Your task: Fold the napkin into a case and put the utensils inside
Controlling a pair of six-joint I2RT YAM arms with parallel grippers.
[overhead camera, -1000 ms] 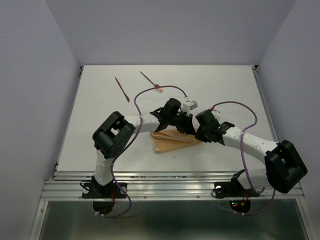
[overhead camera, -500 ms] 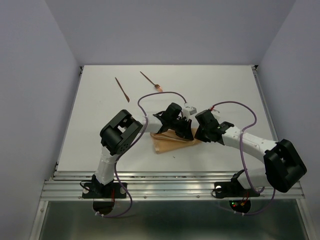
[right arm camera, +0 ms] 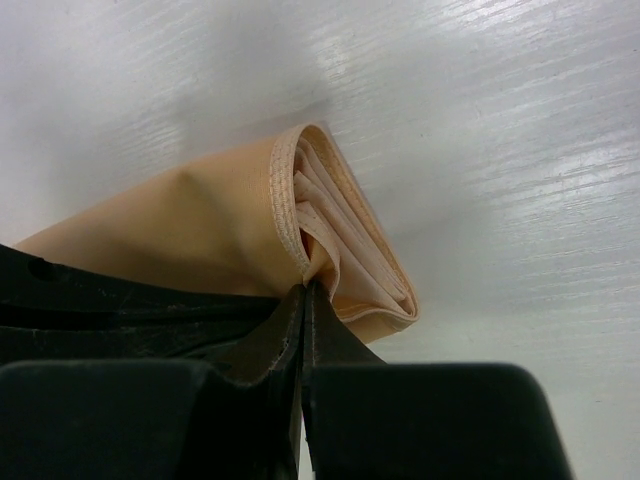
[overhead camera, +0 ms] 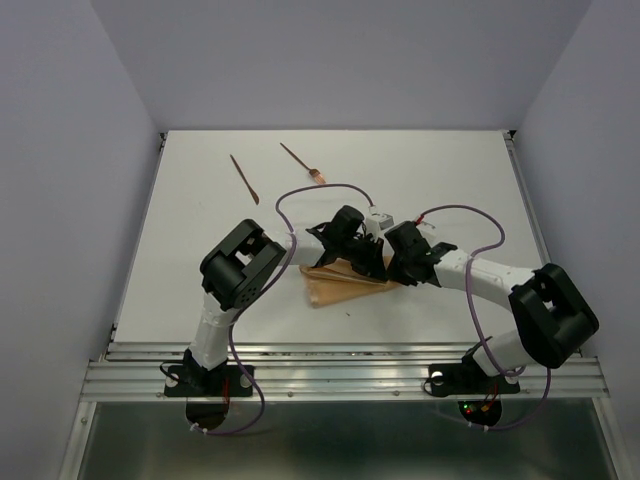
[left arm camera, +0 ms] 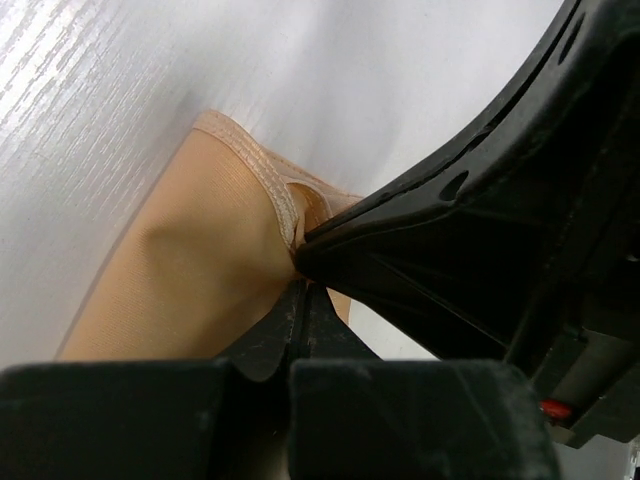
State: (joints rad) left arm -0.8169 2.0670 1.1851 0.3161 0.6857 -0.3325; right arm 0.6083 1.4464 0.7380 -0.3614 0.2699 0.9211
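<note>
Top external view: the folded napkin (overhead camera: pixel 335 287) lies on the bench (overhead camera: pixel 200 230), with the utensils (overhead camera: pixel 244 179) well apart behind it. The left tool (left arm camera: pixel 303 287) and right tool (right arm camera: pixel 304 291) each clench its hemmed edge.

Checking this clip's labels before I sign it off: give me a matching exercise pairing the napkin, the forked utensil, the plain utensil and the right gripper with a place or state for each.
Things:
1. napkin
2. forked utensil
3. plain utensil
4. right gripper

Places or states:
A. lies far back on the table, furthest left of the four
B. shut on a layered fabric edge
C. folded, lying at the near middle between the two arms
D. lies far back, just right of the other stick

Pairs: 1-C; 2-D; 3-A; 4-B
</note>
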